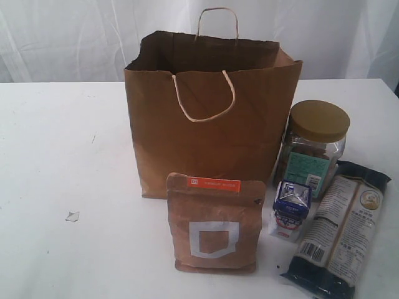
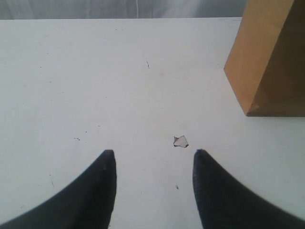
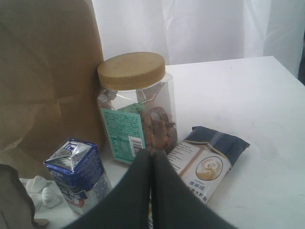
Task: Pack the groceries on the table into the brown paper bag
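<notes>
The paper bag (image 1: 206, 124) is plain brown with pale cord handles; the pouch (image 1: 215, 227) is brown with an orange label and a white square mark. The jar (image 1: 313, 149) has a gold lid, the carton (image 1: 290, 208) is blue-white, the noodle packet (image 1: 341, 233) dark, the surface (image 1: 62, 162) white.

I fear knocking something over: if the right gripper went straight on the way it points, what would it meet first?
Most likely the gold-lidded clear jar: the shut right gripper points at its lower part, between the small blue-white carton and the long dark noodle packet. Depth is unclear.

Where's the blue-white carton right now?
Exterior view, right of centre: the carton stands upright between the kraft pouch and the noodle packet, in front of the gold-lidded jar.
</notes>
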